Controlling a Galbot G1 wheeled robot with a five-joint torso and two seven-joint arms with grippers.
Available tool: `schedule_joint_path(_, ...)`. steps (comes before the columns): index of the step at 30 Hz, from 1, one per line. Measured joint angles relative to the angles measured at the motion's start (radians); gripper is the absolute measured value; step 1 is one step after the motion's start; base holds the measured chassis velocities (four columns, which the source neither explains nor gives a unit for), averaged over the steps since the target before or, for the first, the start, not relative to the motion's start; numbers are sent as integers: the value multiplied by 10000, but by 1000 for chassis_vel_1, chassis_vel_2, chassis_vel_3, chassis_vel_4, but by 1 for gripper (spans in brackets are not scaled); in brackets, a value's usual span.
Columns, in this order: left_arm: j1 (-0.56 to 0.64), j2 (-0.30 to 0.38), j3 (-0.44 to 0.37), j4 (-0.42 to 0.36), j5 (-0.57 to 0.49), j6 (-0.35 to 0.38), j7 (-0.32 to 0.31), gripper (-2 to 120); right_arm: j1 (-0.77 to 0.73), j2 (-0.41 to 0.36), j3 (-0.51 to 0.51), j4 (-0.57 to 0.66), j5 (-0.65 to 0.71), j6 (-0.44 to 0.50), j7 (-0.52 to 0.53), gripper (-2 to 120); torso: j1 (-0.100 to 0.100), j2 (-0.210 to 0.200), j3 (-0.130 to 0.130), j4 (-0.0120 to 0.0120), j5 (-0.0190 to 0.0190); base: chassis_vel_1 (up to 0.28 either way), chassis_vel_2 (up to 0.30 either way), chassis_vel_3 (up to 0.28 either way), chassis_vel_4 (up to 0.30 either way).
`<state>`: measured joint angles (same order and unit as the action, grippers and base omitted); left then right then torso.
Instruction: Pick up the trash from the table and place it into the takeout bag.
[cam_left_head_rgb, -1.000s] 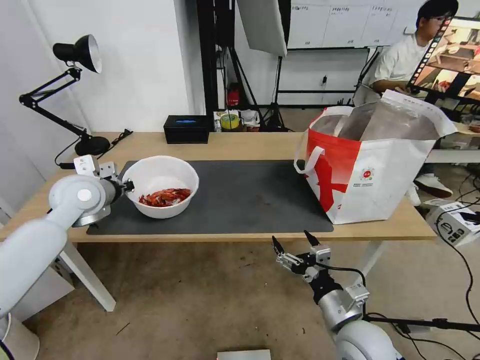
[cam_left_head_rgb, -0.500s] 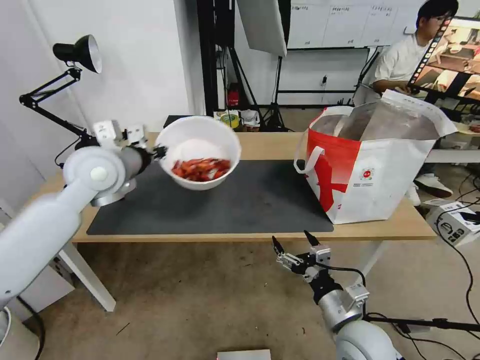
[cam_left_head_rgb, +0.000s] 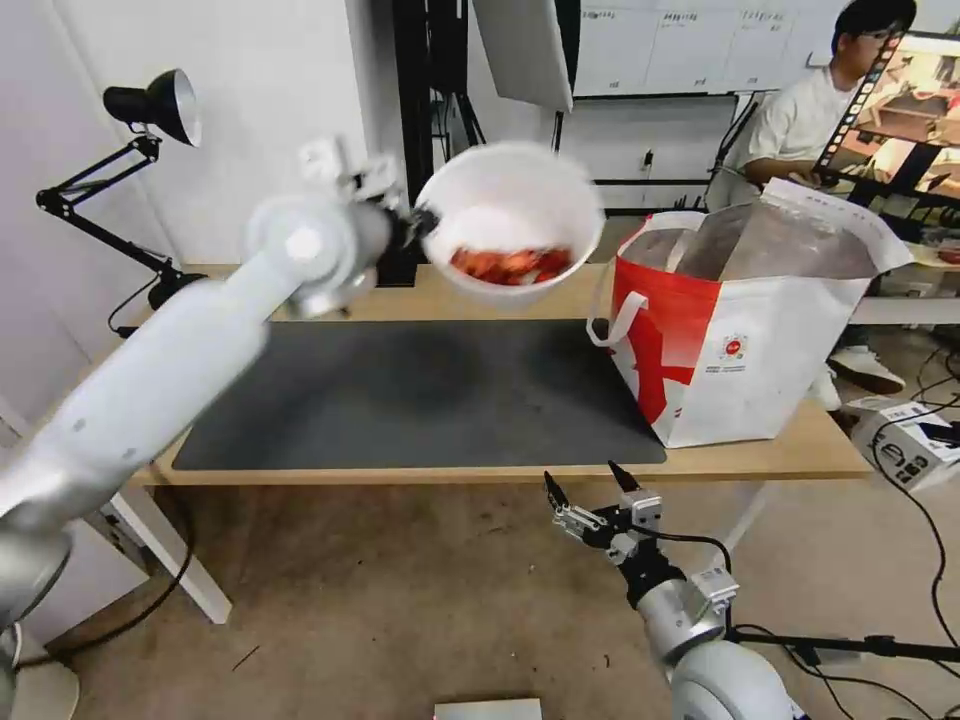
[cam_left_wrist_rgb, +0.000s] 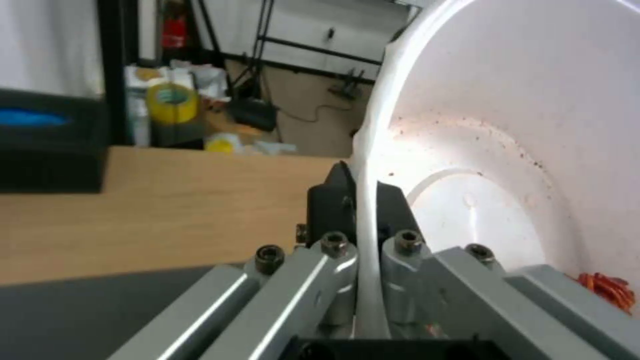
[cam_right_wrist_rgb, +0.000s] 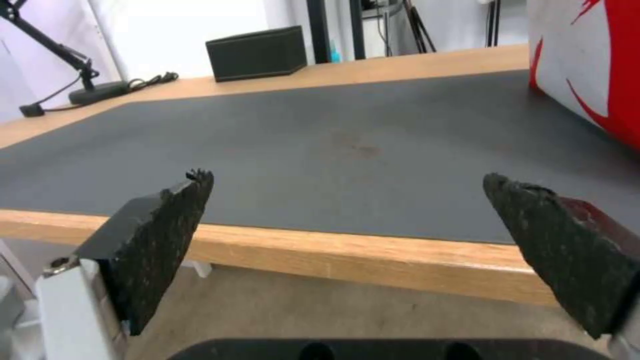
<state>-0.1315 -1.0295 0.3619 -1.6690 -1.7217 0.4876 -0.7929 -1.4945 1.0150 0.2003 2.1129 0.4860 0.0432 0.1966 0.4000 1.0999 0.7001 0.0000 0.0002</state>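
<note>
The white round bowl (cam_left_head_rgb: 510, 222) with red scraps hangs in the air above the table (cam_left_head_rgb: 500, 293), just left of the takeout bag (cam_left_head_rgb: 745, 320). My left gripper (cam_left_head_rgb: 415, 222) is shut on the bowl's rim. The left wrist view shows its black fingers (cam_left_wrist_rgb: 333, 200) pinching the thin white rim of the bowl (cam_left_wrist_rgb: 507, 130), with red scraps at the bowl's low side. The red-and-white takeout bag stands open at the table's right end, foil lining showing. My right gripper (cam_left_head_rgb: 585, 480) waits open below the table's front edge, its black fingertips (cam_right_wrist_rgb: 167, 220) wide apart.
A dark grey mat (cam_left_head_rgb: 420, 390) covers the table's middle. A black desk lamp (cam_left_head_rgb: 150, 105) stands at the back left. A black box (cam_right_wrist_rgb: 257, 52) sits at the table's far edge. Cables and a cardboard box (cam_left_head_rgb: 905, 440) lie on the floor to the right.
My left arm has lifted the bowl off the mat and carried it up and to the right, toward the bag. The right arm has not moved.
</note>
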Motion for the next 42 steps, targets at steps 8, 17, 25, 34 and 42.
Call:
schedule_joint_path(8, -742, -1872, 583, 1317, 244, -608, 6, 0, 0, 0, 0, 0, 0, 0, 0, 100, 0, 0, 0, 1, 0, 0, 0, 0, 0)
schedule_joint_path(17, -1008, -3994, 819, 3390, 881, -1423, -244, 0, 0, 0, 0, -1, 0, 0, 0, 100, 1, 0, 0, -1, 2, 0, 0, 0, 0)
schedule_joint_path(25, -1064, -5697, 955, 5135, 2133, -2385, -272, 0, 0, 0, 0, -1, 0, 0, 0, 100, 1, 0, -1, -6, 3, 0, 0, 0, 0)
schedule_joint_path(34, -503, -5711, 1822, 5189, 4497, -2950, -130, 0, -1, 0, 0, -1, 0, 0, 0, 100, 0, 0, -1, 0, -1, 0, 0, 0, 0)
schedule_joint_path(42, -336, -5583, 2117, 5071, 5565, -3208, -100, 0, 0, 0, 1, -1, 0, 0, 0, 100, 0, 1, -1, 1, -2, 0, 0, 0, 0)
